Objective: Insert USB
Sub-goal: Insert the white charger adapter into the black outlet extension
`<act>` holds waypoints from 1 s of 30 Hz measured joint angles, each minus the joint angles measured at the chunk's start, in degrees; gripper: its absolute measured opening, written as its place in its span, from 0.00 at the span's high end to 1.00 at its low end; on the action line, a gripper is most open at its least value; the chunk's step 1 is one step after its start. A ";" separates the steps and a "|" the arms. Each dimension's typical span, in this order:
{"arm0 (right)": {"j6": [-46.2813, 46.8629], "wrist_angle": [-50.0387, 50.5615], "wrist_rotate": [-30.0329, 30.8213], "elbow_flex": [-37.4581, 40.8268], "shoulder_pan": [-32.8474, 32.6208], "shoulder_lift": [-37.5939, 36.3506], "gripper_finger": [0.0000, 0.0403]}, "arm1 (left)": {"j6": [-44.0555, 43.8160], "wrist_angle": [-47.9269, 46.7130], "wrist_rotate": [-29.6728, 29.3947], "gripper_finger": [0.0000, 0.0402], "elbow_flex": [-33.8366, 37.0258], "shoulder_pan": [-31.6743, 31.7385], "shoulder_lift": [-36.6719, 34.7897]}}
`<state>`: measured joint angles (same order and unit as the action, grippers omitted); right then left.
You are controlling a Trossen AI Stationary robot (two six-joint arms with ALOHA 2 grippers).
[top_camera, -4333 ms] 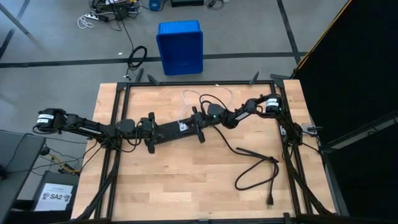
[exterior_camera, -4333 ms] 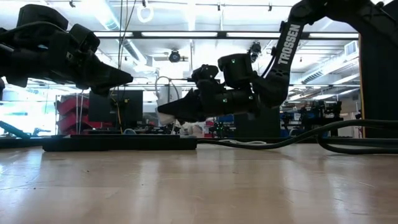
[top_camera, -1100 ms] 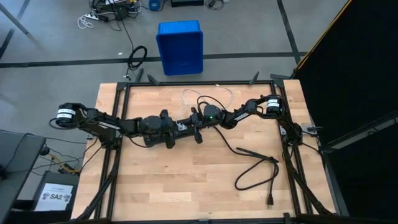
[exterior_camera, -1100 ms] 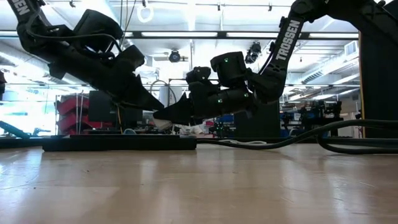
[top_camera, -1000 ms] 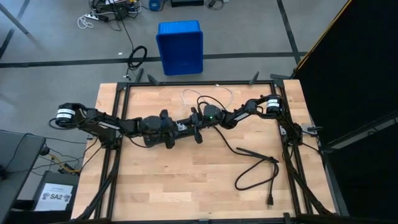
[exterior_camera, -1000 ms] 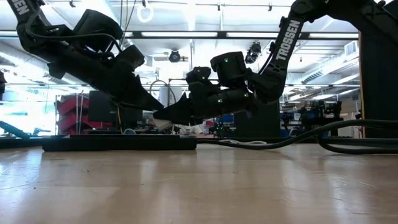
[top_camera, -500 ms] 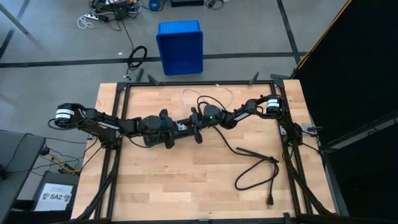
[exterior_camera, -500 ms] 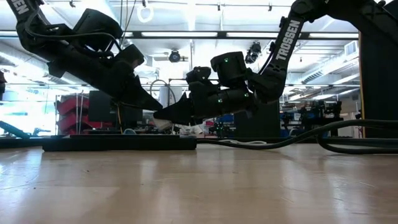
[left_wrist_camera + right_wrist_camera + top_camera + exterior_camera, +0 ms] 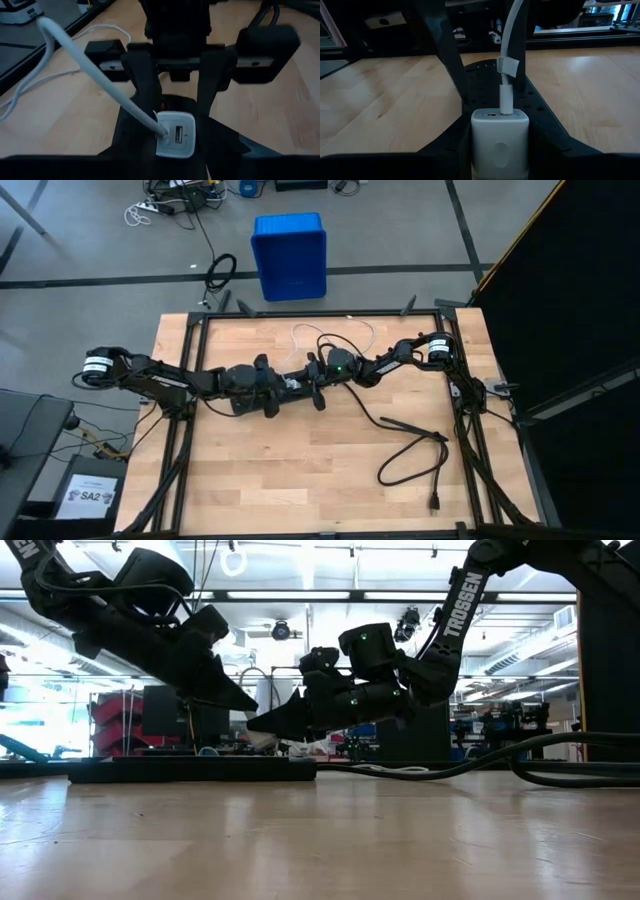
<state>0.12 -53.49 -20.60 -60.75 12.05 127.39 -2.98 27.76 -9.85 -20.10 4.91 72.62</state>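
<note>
USB (image 9: 95,75) looks plugged already imo. In the left wrist view the white cable runs down into one port of the white charger block (image 9: 175,134), and the right wrist view shows the same thing from the other side: plug (image 9: 505,99) seated upright in the top of the block, which is held above the black power strip (image 9: 190,769) mid tabletop (image 9: 300,480).

Left claw (image 9: 283,386) is right at the block, pointing toward the right arm. In its wrist cam the block is down between its fingers (image 9: 127,145), but tbh I cannot tell if they're apart or pinching it. Right claw (image 9: 302,380) comes in from the other side, nose to nose w/ the left one. Its fingers (image 9: 447,145) flank the block's sides and seem to be braced on it, so I'd call it clamped on the charger, not 100% though.

What could go wrong from here:
- if the left claw backs off while the cable is snagged on a finger, it yanks the plug out. The cable is floppy and crosses right over that claw.
- the two claws are super close, so any sideways move = bump, prob tipping the block out of the right claw's grip.
- the plug might only be partway in, can't confirm depth.

The thick black cord (image 9: 410,445) loops off toward the tabletop's right side, well apart from all this.
</note>
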 joint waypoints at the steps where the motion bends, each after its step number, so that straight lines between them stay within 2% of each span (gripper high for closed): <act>1: -0.02 0.00 0.02 -0.02 0.00 0.00 0.72 | -0.04 -0.47 -0.02 0.72 0.00 0.00 0.00; 10: -0.05 -0.09 -0.04 0.00 0.00 0.00 0.72 | 0.04 -0.58 -0.38 0.86 0.00 0.02 0.02; 16: -0.14 -0.32 -1.19 0.07 -0.14 -0.04 0.72 | 0.86 0.10 3.62 0.97 0.02 0.13 0.02; 19: 0.09 -0.46 -1.15 0.07 -0.13 -0.04 0.72 | -0.06 -0.20 3.73 0.97 0.02 0.13 0.02; 25: 0.24 -0.46 -0.13 0.07 -0.69 -0.04 0.72 | -0.21 -0.55 4.21 0.90 0.02 0.13 0.02; 30: 0.47 -0.46 -0.03 0.00 -0.77 -0.02 0.72 | -0.09 -1.43 4.44 0.95 -0.07 0.13 0.02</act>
<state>0.59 -53.95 -20.63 -60.75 11.29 127.37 -3.07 26.33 -5.41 -20.16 5.04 72.64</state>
